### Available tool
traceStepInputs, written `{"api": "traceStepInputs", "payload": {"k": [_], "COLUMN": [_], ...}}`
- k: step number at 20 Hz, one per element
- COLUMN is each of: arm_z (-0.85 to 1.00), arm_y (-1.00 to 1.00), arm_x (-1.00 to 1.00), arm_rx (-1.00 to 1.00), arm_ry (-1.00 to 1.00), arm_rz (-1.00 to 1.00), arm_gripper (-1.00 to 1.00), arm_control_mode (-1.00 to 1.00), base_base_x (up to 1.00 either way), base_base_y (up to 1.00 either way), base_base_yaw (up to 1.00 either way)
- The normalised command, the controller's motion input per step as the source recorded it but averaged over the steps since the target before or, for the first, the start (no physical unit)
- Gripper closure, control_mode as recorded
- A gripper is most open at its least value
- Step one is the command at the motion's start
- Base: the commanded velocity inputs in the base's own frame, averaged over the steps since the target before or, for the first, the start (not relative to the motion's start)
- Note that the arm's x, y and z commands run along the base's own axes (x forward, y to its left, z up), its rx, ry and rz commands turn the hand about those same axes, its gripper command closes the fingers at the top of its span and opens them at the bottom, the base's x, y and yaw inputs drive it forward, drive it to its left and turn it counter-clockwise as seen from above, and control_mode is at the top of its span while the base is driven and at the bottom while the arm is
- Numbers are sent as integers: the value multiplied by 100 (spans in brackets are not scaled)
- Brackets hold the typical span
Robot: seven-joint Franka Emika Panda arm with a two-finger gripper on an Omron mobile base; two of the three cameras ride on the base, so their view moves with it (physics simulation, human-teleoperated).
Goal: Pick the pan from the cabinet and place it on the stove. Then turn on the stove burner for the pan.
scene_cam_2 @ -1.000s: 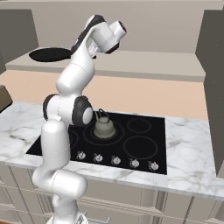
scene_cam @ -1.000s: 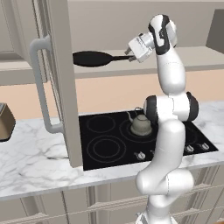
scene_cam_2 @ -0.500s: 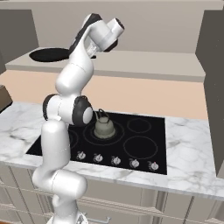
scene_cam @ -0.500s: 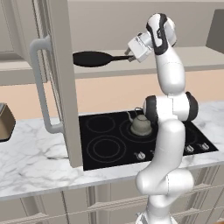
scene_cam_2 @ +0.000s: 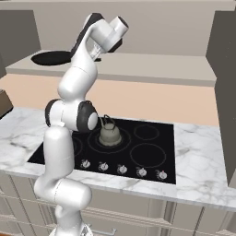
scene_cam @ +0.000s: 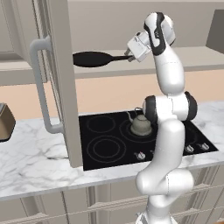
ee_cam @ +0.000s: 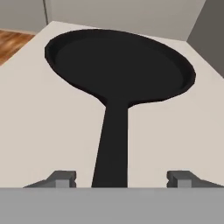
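1 cabinet (scene_cam: 61, 78) stands open above the counter, its panelled door swung out toward the base with a long curved bar handle (scene_cam: 40, 87) on its outer face. the plain beige shelf (ee_cam: 48, 127) inside carries the pan. below it, the marble counter (scene_cam: 30, 166) runs across both base views, and the stove (scene_cam: 105, 148) is set into it, a flat black glass surface with thin grey rings and a row of small silver knobs (scene_cam_2: 121, 169) along its front edge.

the arm rises from the base, bends at a dark elbow above the cooktop, and reaches up to shelf level. the pan (scene_cam: 89, 58) lies flat on the shelf, well above the stove and not on it; its long dark handle (ee_cam: 111, 148) points back toward the hand. a grey-green kettle (scene_cam: 141, 125) sits on the middle ring outline. a brown box-shaped object (scene_cam: 5, 122) sits at the far left edge of the counter in the left base view.

the gripper (ee_cam: 122, 178) is at the end of the pan handle. in the hand view its 2 fingertips (ee_cam: 63, 178) are spread wide, 1 on each side of the handle, with clear shelf visible between each tip and the handle, so the fingers are released and hold nothing.
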Motion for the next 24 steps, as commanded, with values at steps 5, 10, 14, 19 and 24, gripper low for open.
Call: {"api": "traceStepInputs", "payload": {"k": [5,10,14,19,24], "arm_z": [-41,-26,-11,-13,-13], "arm_y": [3,0,-1,-5,0], "arm_x": [0,0,0,0,0], "arm_rx": [-6,-1,1,6,8], "arm_ry": [0,0,0,0,-2], "arm_rz": [0,0,0,0,0], "arm_gripper": [100,100,100,100,100], "arm_control_mode": [-100,-100,-100,-100,-100], "base_base_x": [0,0,0,0,0], "base_base_y": [0,0,0,0,0], "base_base_yaw": [0,0,0,0,0]}}
